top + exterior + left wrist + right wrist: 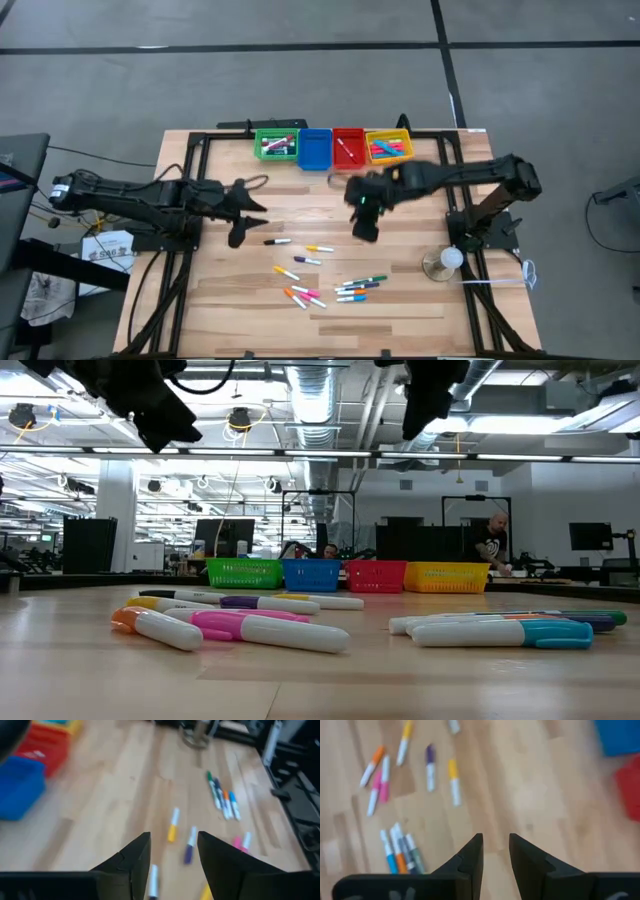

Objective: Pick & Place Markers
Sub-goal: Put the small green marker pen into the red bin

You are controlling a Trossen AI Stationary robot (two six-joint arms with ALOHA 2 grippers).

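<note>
Several markers lie flat and scattered on the wooden table: a black-and-white one (277,241), a yellow one (320,248), a pink and orange cluster (303,296) and a blue and green cluster (358,288). More markers sit inside the green bin (276,145), the red bin (347,146) and the yellow bin (389,147). My left gripper (238,235) hovers open above the table, left of the black-and-white marker; its fingers (135,862) frame that marker (153,881). My right gripper (364,230) hovers open, right of the yellow marker, holding nothing (495,852).
Four small bins stand in a row at the table's far edge; the blue one (315,149) shows no markers. A round metal base with a white ball (446,262) stands near the right arm's mount. Dark frame rails run along both table sides. People sit at desks beyond the table (492,545).
</note>
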